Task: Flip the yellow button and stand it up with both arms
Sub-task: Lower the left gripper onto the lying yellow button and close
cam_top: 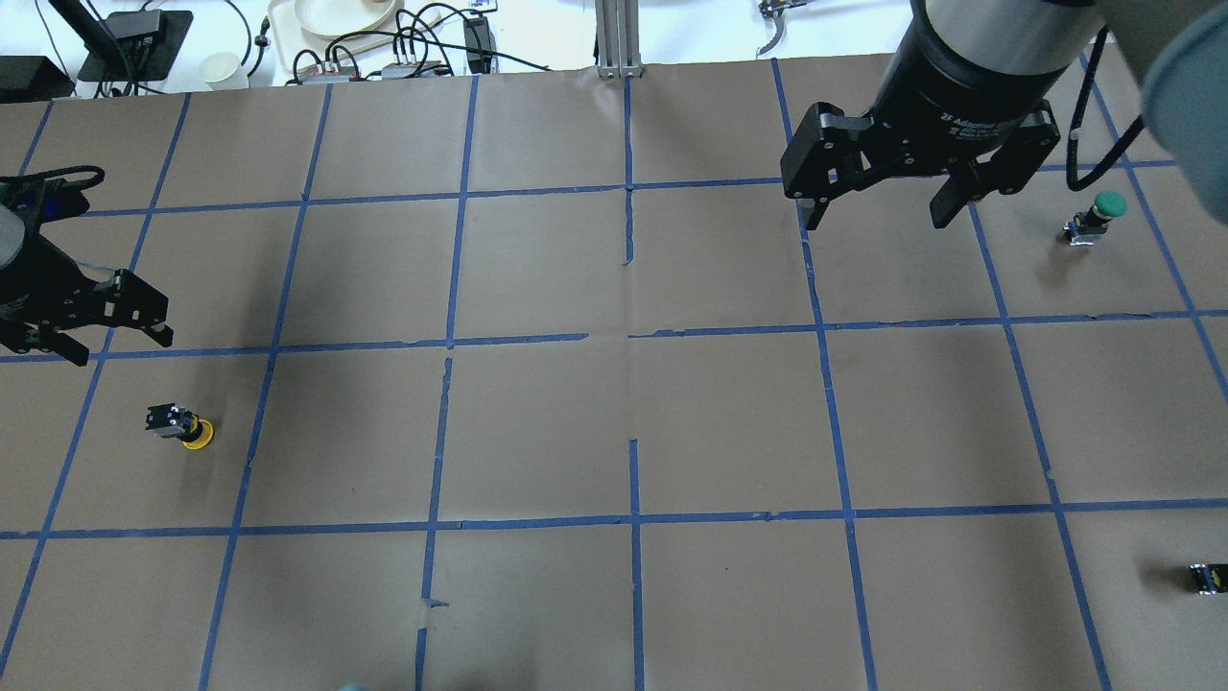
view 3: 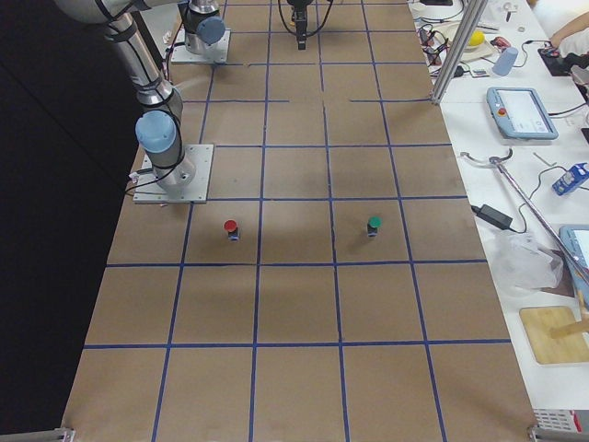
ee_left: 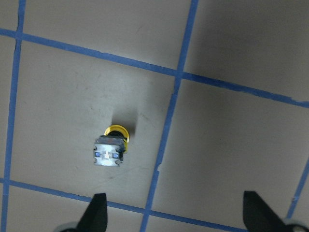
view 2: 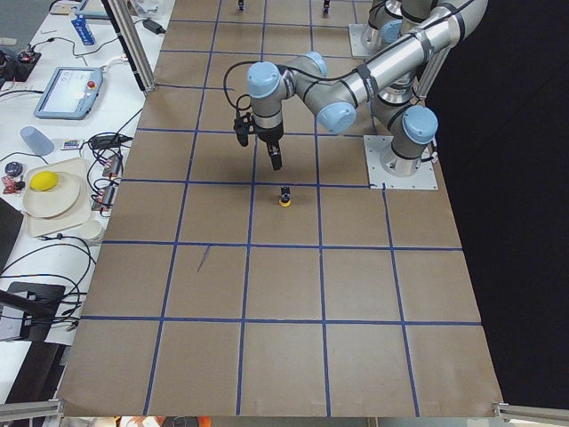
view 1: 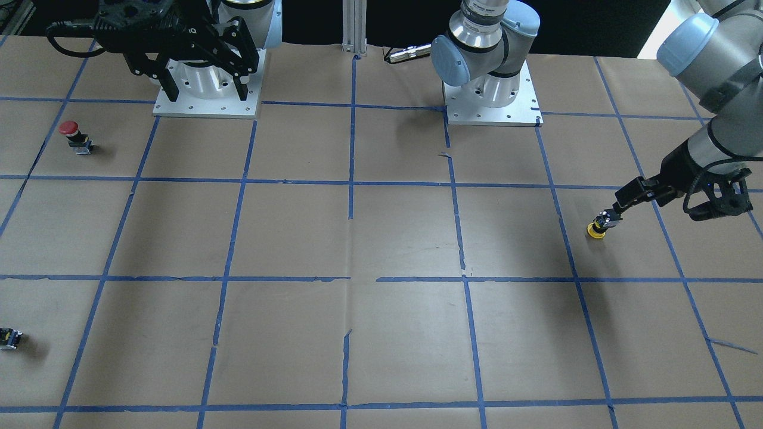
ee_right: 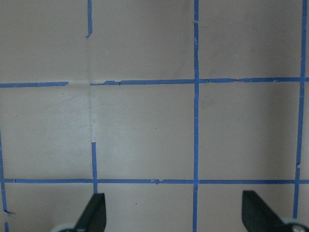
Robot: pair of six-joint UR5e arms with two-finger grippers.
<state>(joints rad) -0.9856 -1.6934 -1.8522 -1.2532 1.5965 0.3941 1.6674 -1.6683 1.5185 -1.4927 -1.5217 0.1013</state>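
Observation:
The yellow button (view 1: 598,229) rests cap-down on the brown paper table, with its silver block end up (ee_left: 108,153). It also shows in the overhead view (cam_top: 180,428) and the exterior left view (view 2: 284,197). My left gripper (cam_top: 110,344) is open and empty. It hovers above and slightly beyond the button without touching it. In the left wrist view, the button lies left of the midline between the open fingertips (ee_left: 96,212). My right gripper (cam_top: 878,206) is open and empty, held high over the right part of the table. Its wrist view shows only paper and tape.
A red-capped button (view 1: 71,132) and a green-capped button (cam_top: 1103,211) stand on the robot's right side. The red-capped one is closer to the robot. Two arm base plates (view 1: 492,101) sit at the robot's edge. Cables and dishes (cam_top: 336,19) lie beyond the far edge.

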